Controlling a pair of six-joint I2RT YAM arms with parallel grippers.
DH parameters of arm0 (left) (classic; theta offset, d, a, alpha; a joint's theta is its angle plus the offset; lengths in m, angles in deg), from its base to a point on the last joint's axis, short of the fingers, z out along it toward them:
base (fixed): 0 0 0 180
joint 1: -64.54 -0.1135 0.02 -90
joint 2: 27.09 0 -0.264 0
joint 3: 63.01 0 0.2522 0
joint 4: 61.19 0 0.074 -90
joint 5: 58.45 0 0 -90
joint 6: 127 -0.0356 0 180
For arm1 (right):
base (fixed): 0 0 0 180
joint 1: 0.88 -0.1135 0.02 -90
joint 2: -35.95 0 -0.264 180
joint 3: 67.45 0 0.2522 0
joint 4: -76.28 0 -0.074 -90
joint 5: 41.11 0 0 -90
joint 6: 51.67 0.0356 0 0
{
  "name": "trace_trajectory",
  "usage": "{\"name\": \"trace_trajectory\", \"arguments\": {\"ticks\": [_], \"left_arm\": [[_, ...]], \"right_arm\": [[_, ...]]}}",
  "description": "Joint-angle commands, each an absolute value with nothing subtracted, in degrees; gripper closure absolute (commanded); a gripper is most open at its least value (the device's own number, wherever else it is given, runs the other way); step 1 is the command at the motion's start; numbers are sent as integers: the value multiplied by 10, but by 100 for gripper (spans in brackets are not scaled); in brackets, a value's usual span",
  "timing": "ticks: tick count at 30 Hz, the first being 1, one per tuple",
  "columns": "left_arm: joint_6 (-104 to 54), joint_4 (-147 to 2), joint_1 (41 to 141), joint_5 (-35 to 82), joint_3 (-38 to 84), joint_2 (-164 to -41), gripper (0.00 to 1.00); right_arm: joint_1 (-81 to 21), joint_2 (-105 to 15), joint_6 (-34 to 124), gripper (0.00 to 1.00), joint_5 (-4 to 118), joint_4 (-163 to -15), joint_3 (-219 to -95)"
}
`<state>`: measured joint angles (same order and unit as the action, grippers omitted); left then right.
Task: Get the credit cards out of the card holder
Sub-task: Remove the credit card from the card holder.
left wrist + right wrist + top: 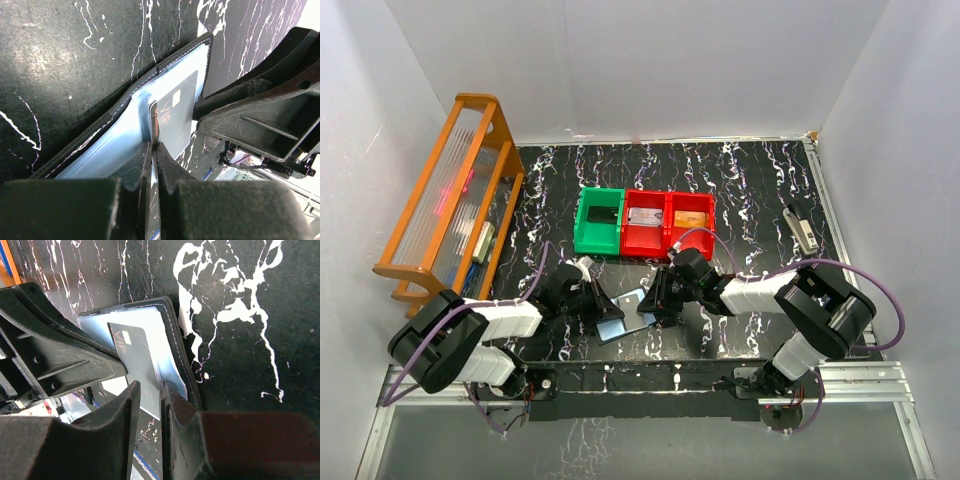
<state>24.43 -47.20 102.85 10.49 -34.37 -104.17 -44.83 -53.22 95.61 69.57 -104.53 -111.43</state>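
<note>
Closest to the lens, the left fingers (pixel 175 175) were pressed together on the thin edge of a dark credit card (pixel 153 120) that stood up from the open card holder (pixel 125 130). The right fingers (pixel 115 425) were almost together too and seemed clamped on the holder's light-blue panel, where a black card (pixel 131 352) lay; I could not tell if it was the same card. The holder rested on the desk (pixel 750 190) just in front of the bins (pixel 665 195). Such a narrow pinch could slip off if the pocket was tight. With a weak right hold, the whole holder could rise together with the card. Both pairs of fingers were also close enough to collide during a crooked pull.
</note>
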Motion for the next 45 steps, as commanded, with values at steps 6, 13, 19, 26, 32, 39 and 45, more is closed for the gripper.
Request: {"name": "trace_trajectory", "arguments": {"ticks": [6,13,19,26,32,39,45], "left_arm": [[190,-552,1042,110,-319,-999,100],[189,-585,1041,134,-333,-951,100],[193,-589,1041,140,-331,-950,100],[226,-522,1041,104,-333,-981,81],[259,-508,1044,111,-336,-993,75],[263,-543,1052,144,-324,-1004,73],[273,-484,1054,137,-339,-1003,88]], "right_arm": [[-460,-538,938,79,631,-985,-1122],[-460,-539,936,79,626,-979,-1124],[-460,-540,934,79,632,-983,-1128],[-460,-547,931,80,676,-1018,-1123],[-460,-545,937,80,687,-1027,-1118],[-464,-545,941,80,698,-1040,-1113],[-467,-548,939,81,704,-1046,-1107]]}}
